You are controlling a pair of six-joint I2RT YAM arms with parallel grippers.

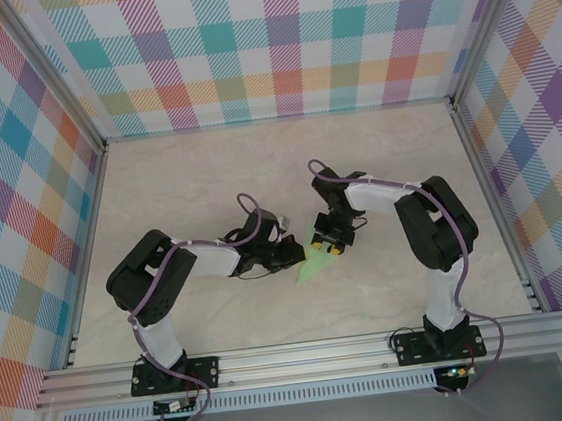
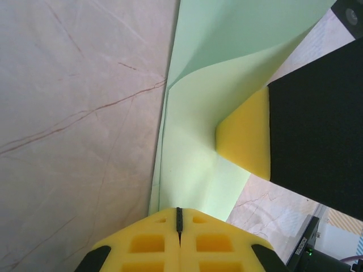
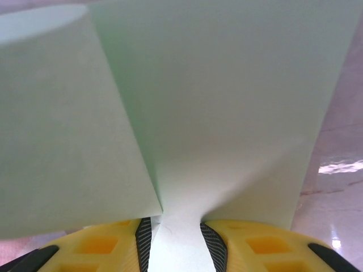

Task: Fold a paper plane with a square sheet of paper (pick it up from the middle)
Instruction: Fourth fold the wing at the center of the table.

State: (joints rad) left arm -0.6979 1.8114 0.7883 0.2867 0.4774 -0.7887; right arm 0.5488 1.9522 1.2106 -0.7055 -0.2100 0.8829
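While my left gripper (image 2: 178, 220) clamps the pointed paper plane (image 1: 311, 261) and my right gripper (image 3: 176, 241) straddles it half-open, I judge only final creasing remains.

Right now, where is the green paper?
In the top view, the folded green paper lies mid-table, between the left gripper and the right gripper, closer to the arms' bases than the back wall.

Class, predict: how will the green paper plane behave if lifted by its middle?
Probably floppy: the paper plane bows loosely in the left wrist view. Likely light and easily crushed, being a thin folded sheet.
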